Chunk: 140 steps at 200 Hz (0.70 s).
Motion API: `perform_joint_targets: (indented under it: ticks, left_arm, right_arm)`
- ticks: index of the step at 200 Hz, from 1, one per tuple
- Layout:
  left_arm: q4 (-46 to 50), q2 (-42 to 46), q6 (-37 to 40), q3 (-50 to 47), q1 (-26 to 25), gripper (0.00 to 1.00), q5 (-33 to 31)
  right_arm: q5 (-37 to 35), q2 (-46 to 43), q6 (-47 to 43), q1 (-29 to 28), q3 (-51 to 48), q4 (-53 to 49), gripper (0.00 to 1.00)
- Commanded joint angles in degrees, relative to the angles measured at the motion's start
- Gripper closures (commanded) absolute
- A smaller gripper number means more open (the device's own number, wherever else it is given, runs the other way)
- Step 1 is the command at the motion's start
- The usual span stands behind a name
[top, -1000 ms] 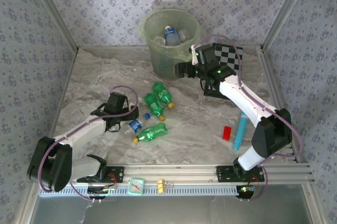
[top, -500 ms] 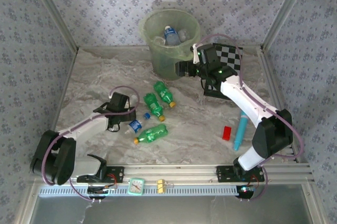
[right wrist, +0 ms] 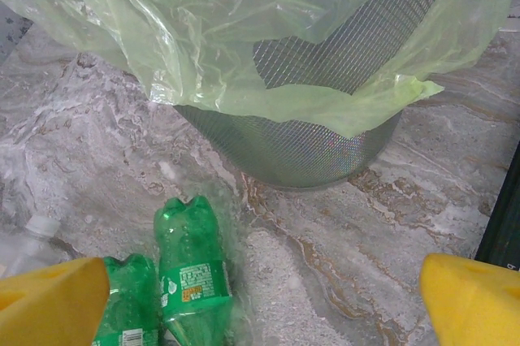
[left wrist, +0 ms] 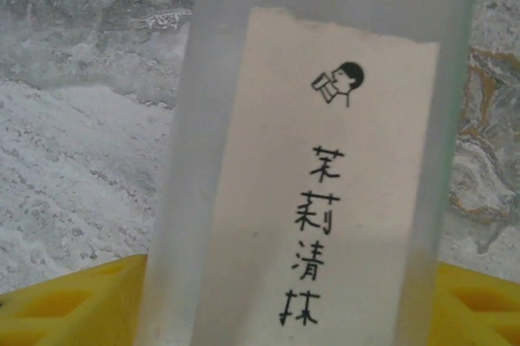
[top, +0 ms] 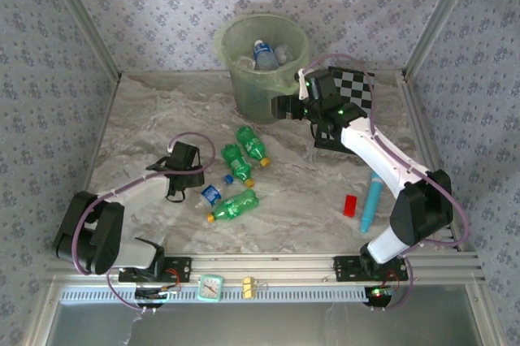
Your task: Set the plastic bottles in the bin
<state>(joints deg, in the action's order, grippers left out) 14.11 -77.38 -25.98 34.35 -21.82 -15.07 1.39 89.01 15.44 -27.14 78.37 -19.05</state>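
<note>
Left jaws clamp a frosted bottle (left wrist: 309, 159); right jaws gape beside the bin (top: 248, 86). We see the left arm barely shifted, so carrying lies ahead.

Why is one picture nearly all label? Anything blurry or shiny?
Left wrist view: the frosted bottle with a beige label sits close to the lens, print sharp, marble tabletop behind softer. Right wrist view: the yellow fingertips are blurred; the light green plastic bag glints. Top external view: even light, soft shadows.
</note>
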Motion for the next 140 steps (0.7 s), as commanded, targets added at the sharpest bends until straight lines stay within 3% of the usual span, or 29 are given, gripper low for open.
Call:
perform_joint_targets:
  ticks: [1, 73, 140]
  left_arm:
    - [-0.4, 1.2, 0.0, 1.3, 0.5, 0.34, -1.8]
    - [0.0, 13.6, 1.4, 4.2, 1.3, 0.38, -4.4]
    - [-7.1, 20.3, 4.4, 14.5, 1.3, 0.43, 6.2]
  right_arm:
    - [-0.5, -2.2, 0.5, 0.6, -0.9, -0.3, 0.0]
    - [1.1, -3.4, 1.6, 1.9, -3.4, 1.9, 0.0]
    - [4.6, -5.6, 2.3, 3.2, -8.2, 5.0, 0.0]
